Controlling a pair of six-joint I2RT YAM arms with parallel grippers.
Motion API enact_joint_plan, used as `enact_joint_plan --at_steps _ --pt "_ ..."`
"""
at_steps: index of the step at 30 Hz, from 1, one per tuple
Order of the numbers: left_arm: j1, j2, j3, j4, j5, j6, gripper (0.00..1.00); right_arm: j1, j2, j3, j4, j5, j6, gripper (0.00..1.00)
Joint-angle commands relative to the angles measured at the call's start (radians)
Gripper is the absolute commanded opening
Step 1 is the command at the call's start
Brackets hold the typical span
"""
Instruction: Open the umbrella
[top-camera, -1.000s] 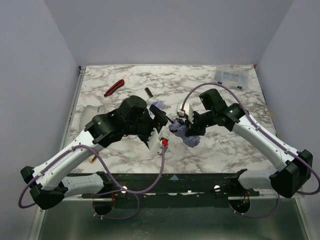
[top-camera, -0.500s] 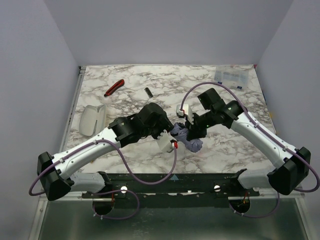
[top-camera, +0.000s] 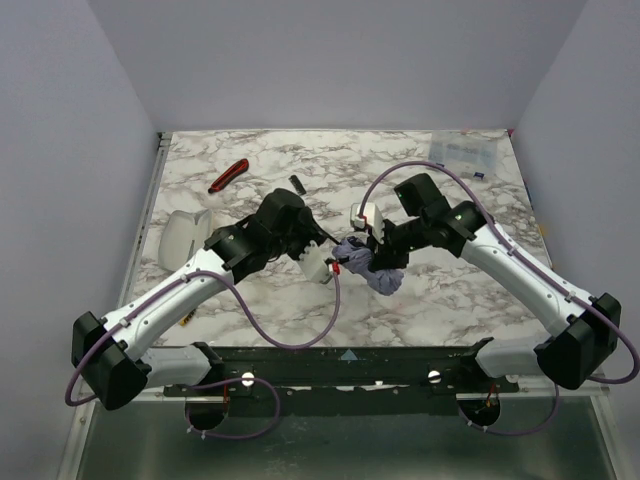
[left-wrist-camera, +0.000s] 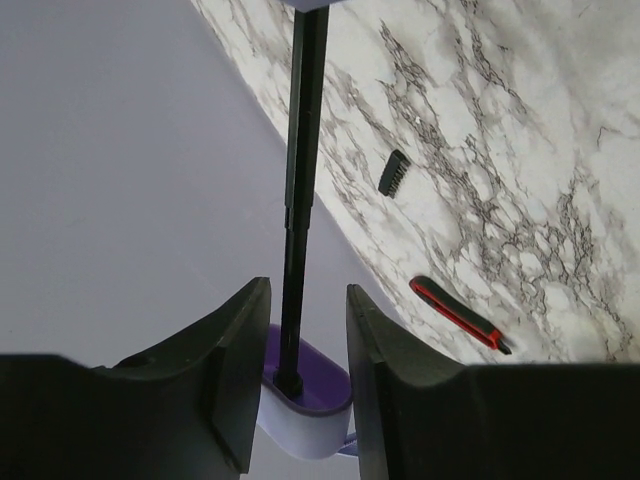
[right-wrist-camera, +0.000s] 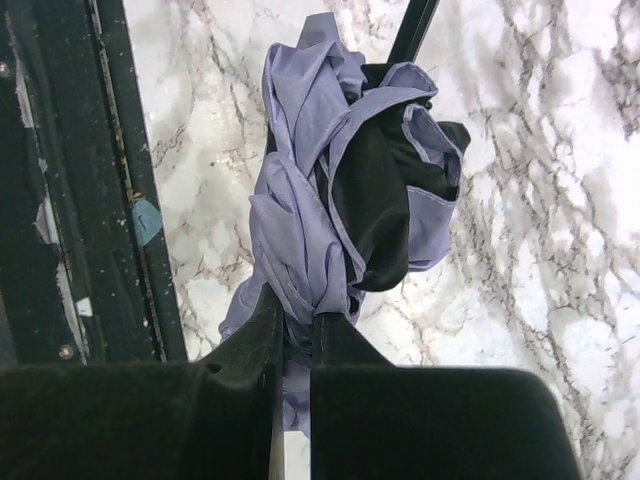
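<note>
So, the umbrella (top-camera: 372, 268) is bunched up just right of centre in the top view, above the table (top-camera: 330, 160). Right gripper (right-wrist-camera: 296, 320) is pinched tight on its lavender fabric. Left gripper (left-wrist-camera: 305, 290) straddles the black shaft (left-wrist-camera: 303, 150), handle (left-wrist-camera: 305, 410) between its fingers. Can't tell if it's actually clamped.

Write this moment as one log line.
left tool: open, straddling shaft by handle | right tool: shut on umbrella fabric | canopy: unopened
</note>
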Motion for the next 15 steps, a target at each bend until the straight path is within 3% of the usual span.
enact_joint_plan --at_steps 1,3,9,11,14,15 --pt "0.126 -0.046 -0.023 0.035 -0.118 0.056 0.37 0.001 -0.003 -0.031 -0.150 0.053 -0.054 0.00" --pt "0.144 -0.051 -0.030 0.033 -0.093 0.049 0.32 0.001 0.000 -0.039 -0.150 0.067 -0.065 0.00" --pt "0.106 -0.053 -0.013 -0.059 0.082 -0.138 0.00 0.000 0.032 -0.033 -0.111 0.077 -0.075 0.01" --pt "0.069 -0.053 -0.041 -0.018 0.108 -0.201 0.00 0.000 0.038 -0.029 -0.080 0.078 -0.056 0.23" --pt "0.023 -0.024 -0.056 0.027 0.148 -0.326 0.00 0.000 0.054 -0.029 -0.036 0.100 -0.019 0.66" --pt "0.010 -0.003 -0.058 0.040 0.155 -0.381 0.00 0.001 0.058 -0.030 -0.024 0.109 -0.009 0.68"
